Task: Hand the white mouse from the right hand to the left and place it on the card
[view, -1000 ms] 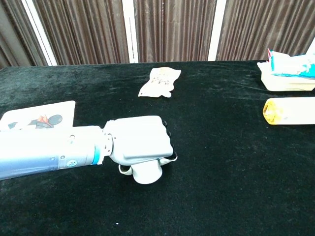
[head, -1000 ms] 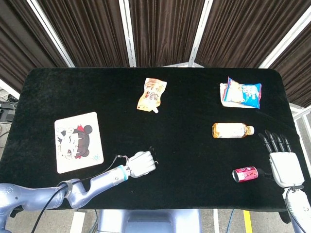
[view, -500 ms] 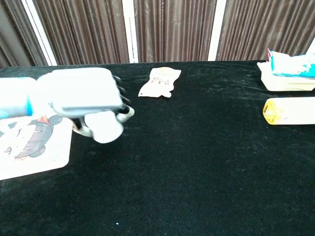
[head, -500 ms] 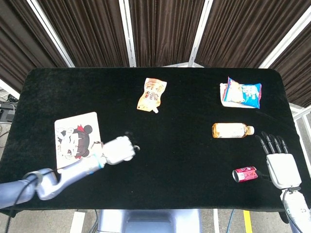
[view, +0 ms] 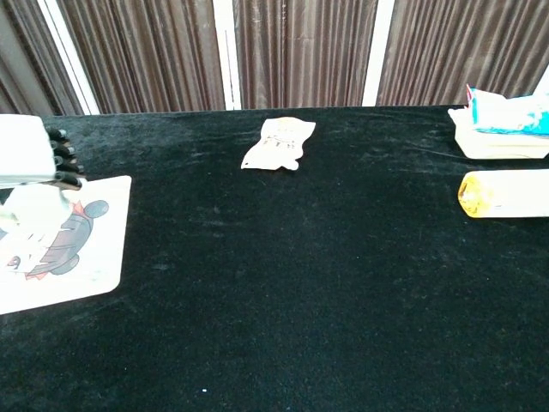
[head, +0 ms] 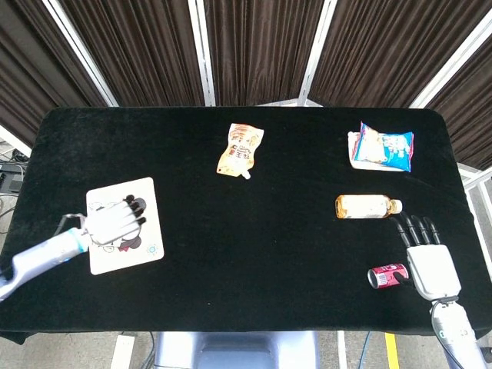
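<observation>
The cartoon card (head: 144,244) lies at the table's left front, and shows too in the chest view as the card (view: 90,249). My left hand (head: 114,221) hovers over it, fingers curled down around the white mouse (view: 36,206). In the head view the hand hides the mouse. At the chest view's left edge the left hand (view: 30,153) shows just above the mouse, which sits low over the card; I cannot tell whether it touches. My right hand (head: 427,259) hovers over the table's right front, fingers straight and apart, holding nothing.
A red can (head: 388,275) lies just left of my right hand. A tea bottle (head: 367,206) lies on its side beyond it. A blue snack pack (head: 382,147) sits at the back right, an orange pouch (head: 240,150) at the back middle.
My left hand has carried the mouse leftward from the table's middle front to above the card. My right hand has shifted slightly left and forward.
</observation>
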You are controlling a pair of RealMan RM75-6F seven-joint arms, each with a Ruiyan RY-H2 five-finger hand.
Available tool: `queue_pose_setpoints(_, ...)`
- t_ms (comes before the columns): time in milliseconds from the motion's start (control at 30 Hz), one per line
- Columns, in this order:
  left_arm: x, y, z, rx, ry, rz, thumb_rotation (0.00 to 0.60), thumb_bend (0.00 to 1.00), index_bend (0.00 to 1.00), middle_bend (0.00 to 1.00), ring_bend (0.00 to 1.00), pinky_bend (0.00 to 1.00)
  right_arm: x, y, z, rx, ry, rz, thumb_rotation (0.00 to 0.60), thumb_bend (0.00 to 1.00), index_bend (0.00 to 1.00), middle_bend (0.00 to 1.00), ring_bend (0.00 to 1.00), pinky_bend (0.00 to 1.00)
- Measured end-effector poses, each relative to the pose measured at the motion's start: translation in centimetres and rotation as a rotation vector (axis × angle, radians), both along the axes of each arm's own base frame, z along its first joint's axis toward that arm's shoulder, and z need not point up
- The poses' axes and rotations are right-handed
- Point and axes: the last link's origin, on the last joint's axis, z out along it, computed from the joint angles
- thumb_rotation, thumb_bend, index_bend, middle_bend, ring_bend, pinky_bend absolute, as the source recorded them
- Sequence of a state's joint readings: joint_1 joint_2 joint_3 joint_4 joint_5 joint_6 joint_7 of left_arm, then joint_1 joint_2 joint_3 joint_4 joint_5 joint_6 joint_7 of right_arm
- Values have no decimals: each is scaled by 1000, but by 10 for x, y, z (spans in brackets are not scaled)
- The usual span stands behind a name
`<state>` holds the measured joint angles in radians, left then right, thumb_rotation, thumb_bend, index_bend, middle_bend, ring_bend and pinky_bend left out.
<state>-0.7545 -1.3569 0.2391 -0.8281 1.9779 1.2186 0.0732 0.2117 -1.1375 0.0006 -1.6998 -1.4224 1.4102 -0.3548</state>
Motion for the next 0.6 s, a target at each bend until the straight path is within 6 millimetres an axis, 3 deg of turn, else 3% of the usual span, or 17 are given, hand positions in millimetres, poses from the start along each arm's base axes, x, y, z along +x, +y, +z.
queue_pose_setpoints(133,-17,-2,2,-29,26,-11,600,0,620,481,409,370,0,-2,-3,-1,6,-5,600,0,0,0,0,0)
queue_pose_setpoints(400,-25,-8,-4,-111,57,-113,600,0,597,446,376,342,-3,-5,-2,-6,12,-20,600,0,0,0,0,0)
queue_pose_setpoints(467,-25,-9,-7,-125,64,-131,600,0,515,335,258,270,-3,-5,-1,-7,12,-21,600,0,0,0,0,0)
queue_pose_setpoints(533,-26,-9,-11,-139,79,-153,600,0,226,98,60,100,-3,-5,-1,-9,11,-21,600,0,0,0,0,0)
queue_pose_setpoints(567,-27,-9,-12,-144,88,-162,600,0,91,23,10,34,-4,-5,-1,-10,10,-21,600,0,0,0,0,0)
queue_pose_setpoints(600,-28,-9,-13,-148,102,-174,600,0,33,1,0,9,-3,-4,0,-11,9,-21,600,0,0,0,0,0)
